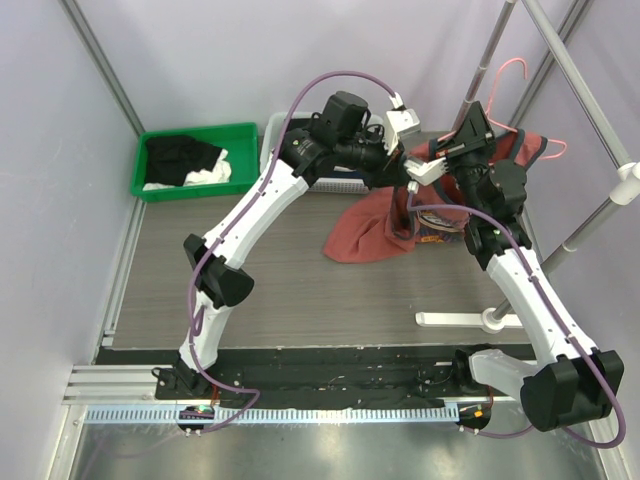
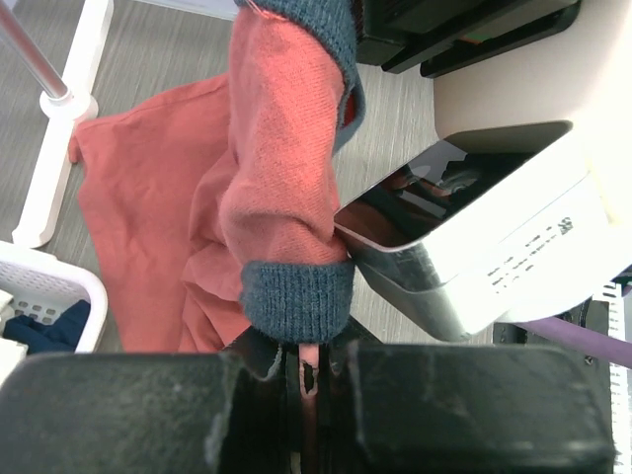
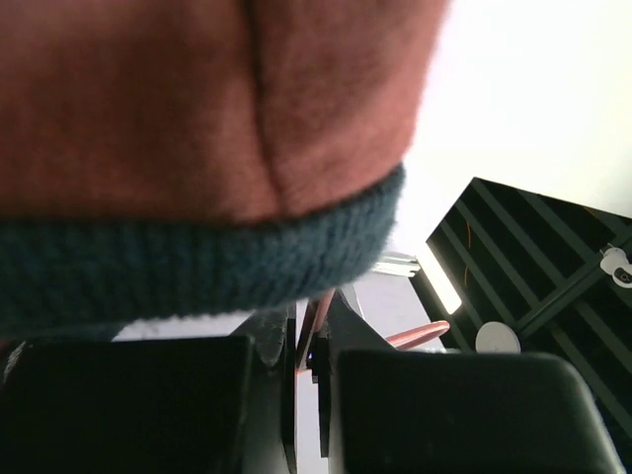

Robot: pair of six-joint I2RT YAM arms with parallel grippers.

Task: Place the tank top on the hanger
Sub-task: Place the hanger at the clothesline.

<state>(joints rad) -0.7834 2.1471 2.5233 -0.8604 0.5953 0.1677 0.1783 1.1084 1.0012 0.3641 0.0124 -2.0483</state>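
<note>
Left gripper (image 2: pixel 306 370) clamped on the navy trim edge of the tank top (image 1: pixel 365 230), just left of the rack (image 1: pixel 575 73). Right gripper (image 3: pixel 311 355) closed on thin pink wire, apparently the hanger (image 3: pixel 417 336), under the trim. Hem trails onto the table (image 1: pixel 250 290), left of the rack base.

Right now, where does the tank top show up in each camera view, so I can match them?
Top external: tank top right of centre, draped down onto the table.
Left wrist: fills the middle and left.
Right wrist: fills the top and left.
Shared landmark: its navy trim, clear in both wrist views; visible from above too, near the grippers.
</note>
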